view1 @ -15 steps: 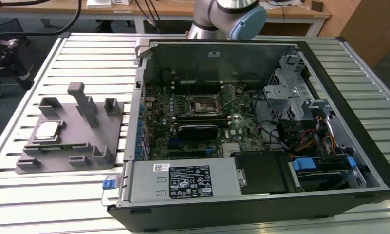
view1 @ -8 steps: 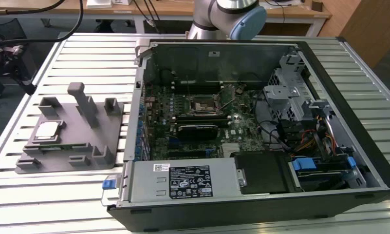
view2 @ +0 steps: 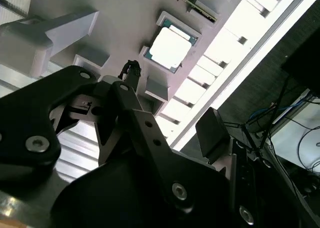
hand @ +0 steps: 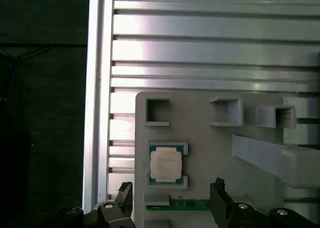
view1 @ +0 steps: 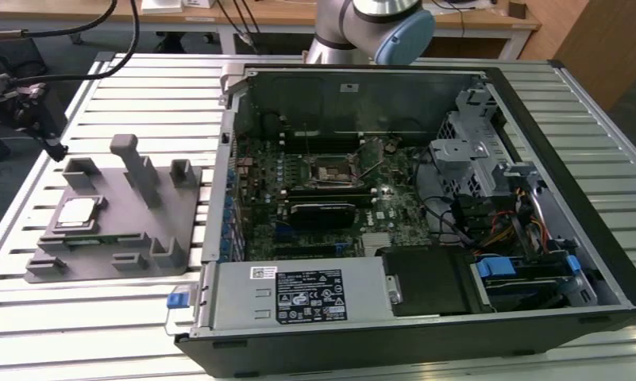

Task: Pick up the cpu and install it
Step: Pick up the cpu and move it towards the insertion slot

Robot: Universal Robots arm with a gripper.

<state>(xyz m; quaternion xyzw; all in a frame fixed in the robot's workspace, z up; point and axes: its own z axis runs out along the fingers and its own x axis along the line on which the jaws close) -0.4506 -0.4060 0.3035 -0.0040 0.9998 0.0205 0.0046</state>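
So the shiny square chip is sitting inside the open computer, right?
Not quite. The cpu is shiny and square, but it sits outside the computer case. It lies in a pocket of the gray holder on the slatted table, to the exterior view's left of the case. The exterior view shows this.

Slatted metal table point(view1: 137, 79), exterior view: a grey moulded holder plate point(view1: 127, 226) is lying flat at 9 o'clock from the table's middle. An open computer case point(view1: 402, 99) is lying on its side at 3 o'clock, just beside the plate.
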